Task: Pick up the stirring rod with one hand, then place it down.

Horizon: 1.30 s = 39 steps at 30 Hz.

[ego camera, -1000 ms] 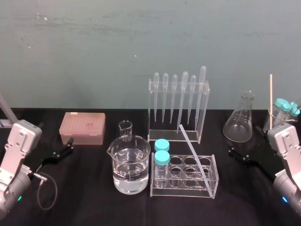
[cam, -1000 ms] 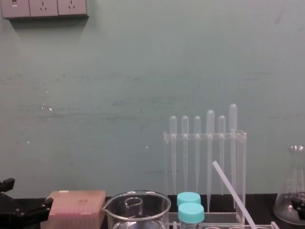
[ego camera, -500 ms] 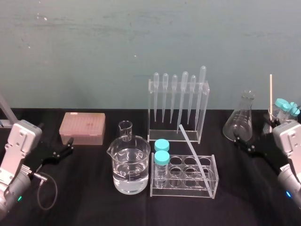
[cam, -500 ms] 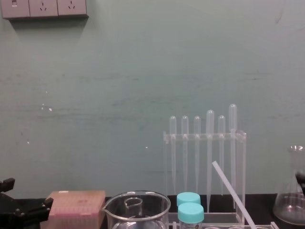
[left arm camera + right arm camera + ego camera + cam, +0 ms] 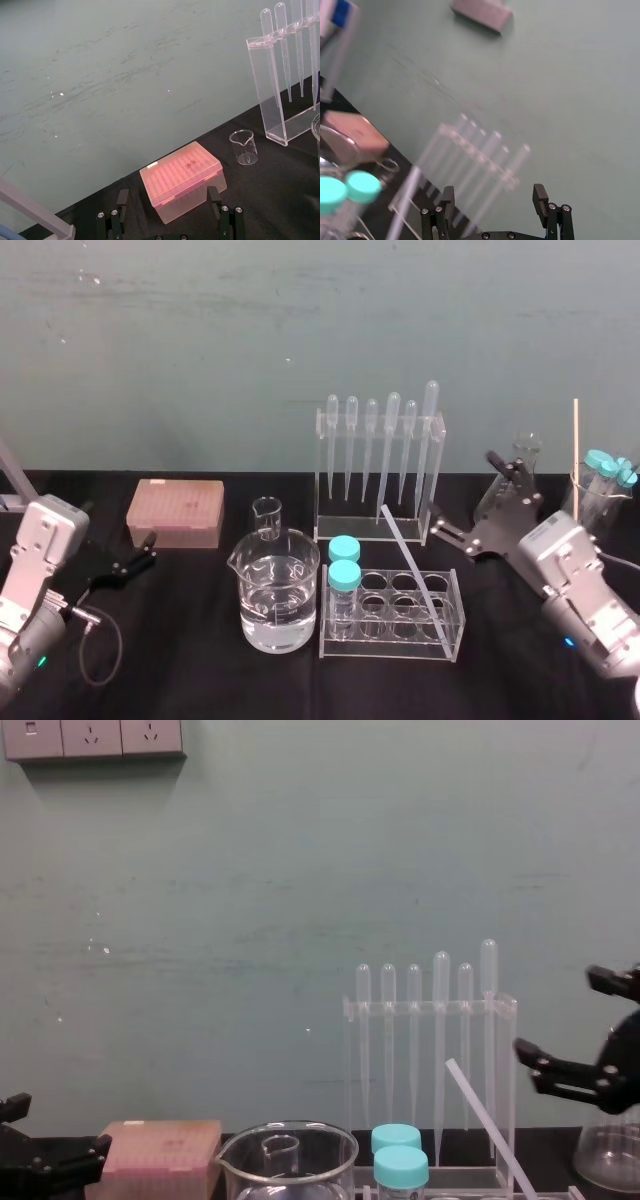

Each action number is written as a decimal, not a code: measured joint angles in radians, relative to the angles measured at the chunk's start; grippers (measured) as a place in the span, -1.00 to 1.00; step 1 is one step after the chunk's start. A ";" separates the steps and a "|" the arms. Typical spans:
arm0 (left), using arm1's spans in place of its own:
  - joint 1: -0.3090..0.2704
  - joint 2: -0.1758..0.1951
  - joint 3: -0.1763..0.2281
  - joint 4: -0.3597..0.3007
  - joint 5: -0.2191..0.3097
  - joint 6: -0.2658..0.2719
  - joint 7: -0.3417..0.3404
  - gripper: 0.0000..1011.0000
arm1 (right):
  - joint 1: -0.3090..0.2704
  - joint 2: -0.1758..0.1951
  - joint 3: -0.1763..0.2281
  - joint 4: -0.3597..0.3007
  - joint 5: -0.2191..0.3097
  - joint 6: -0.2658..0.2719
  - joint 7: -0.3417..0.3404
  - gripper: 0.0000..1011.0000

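Liquid, clear, half-fills the beaker (image 5: 247, 575); two teal-capped tubes (image 5: 344, 575) stand in the tube rack (image 5: 400, 645), where the rod (image 5: 405, 550) leans, below the right gripper's (image 5: 463, 490) spread jaws. Its lower end blurs into the clear rack. The flask (image 5: 527, 447) is partly hidden behind those jaws. The left gripper (image 5: 150, 548) is parked, jaws apart, with a pink box (image 5: 175, 512) just ahead.

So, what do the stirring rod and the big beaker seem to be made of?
Stirring rod: translucent milky white, smooth and even in thickness, so probably plastic or frosted glass; the look leaves it open. Big beaker: clear and glossy, with a pouring spout and clear liquid visible through its wall, so likely glass, possibly clear plastic.
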 joint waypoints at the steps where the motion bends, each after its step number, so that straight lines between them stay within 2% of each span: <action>1: 0.000 0.000 0.000 0.000 0.000 0.000 0.000 0.98 | 0.002 -0.002 -0.004 0.000 -0.008 -0.012 0.003 0.98; 3: 0.000 0.000 0.000 0.000 0.000 0.000 0.000 0.98 | 0.009 -0.010 -0.015 -0.002 -0.031 -0.051 0.014 0.98; 6: 0.000 0.000 0.000 0.000 0.000 0.000 0.000 0.98 | 0.015 -0.017 -0.023 -0.002 -0.037 -0.072 0.035 0.98; 8: 0.000 0.000 0.000 0.000 0.000 0.000 0.000 0.98 | 0.023 -0.023 -0.029 0.003 -0.015 -0.080 0.072 0.98; 10: 0.000 0.000 0.000 0.000 0.000 0.000 0.000 0.98 | 0.029 -0.026 -0.030 0.008 0.028 -0.078 0.110 0.98; 12: 0.000 0.000 0.000 0.000 0.000 0.000 0.000 0.98 | 0.046 -0.036 -0.023 0.028 0.179 -0.044 0.232 0.98; 13: 0.000 0.000 0.000 0.000 0.000 0.000 0.000 0.98 | 0.046 -0.036 -0.023 0.028 0.179 -0.044 0.232 0.98; 14: 0.000 0.000 0.000 0.000 0.000 0.000 0.000 0.98 | 0.055 -0.042 -0.017 0.039 0.255 -0.017 0.291 0.98; 16: 0.000 0.000 0.000 0.000 0.000 0.000 0.000 0.98 | 0.064 -0.050 -0.009 0.054 0.335 0.018 0.354 0.98; 17: 0.000 0.000 0.000 0.000 0.000 0.000 0.000 0.98 | 0.074 -0.058 -0.002 0.070 0.403 0.055 0.408 0.98; 18: 0.000 0.000 0.000 0.000 0.000 0.000 0.000 0.98 | 0.079 -0.063 0.002 0.078 0.433 0.073 0.432 0.98; 19: 0.000 0.000 0.000 0.000 0.000 0.000 0.000 0.98 | 0.089 -0.072 0.009 0.095 0.489 0.110 0.478 0.98; 22: 0.000 0.000 0.000 0.000 0.000 0.000 0.000 0.98 | 0.105 -0.088 0.019 0.124 0.568 0.178 0.544 0.98; 29: 0.000 0.000 0.000 0.000 0.000 0.000 0.000 0.98 | 0.124 -0.107 0.025 0.163 0.628 0.284 0.607 0.98; 30: 0.000 0.000 0.000 0.000 0.000 0.000 0.000 0.98 | 0.124 -0.107 0.025 0.163 0.628 0.284 0.607 0.98; 33: 0.000 0.000 0.000 0.000 0.000 0.000 0.000 0.98 | 0.130 -0.112 0.023 0.174 0.631 0.335 0.614 0.98; 39: 0.000 0.000 0.000 0.000 0.000 0.000 0.000 0.98 | 0.132 -0.113 0.022 0.177 0.620 0.366 0.603 0.98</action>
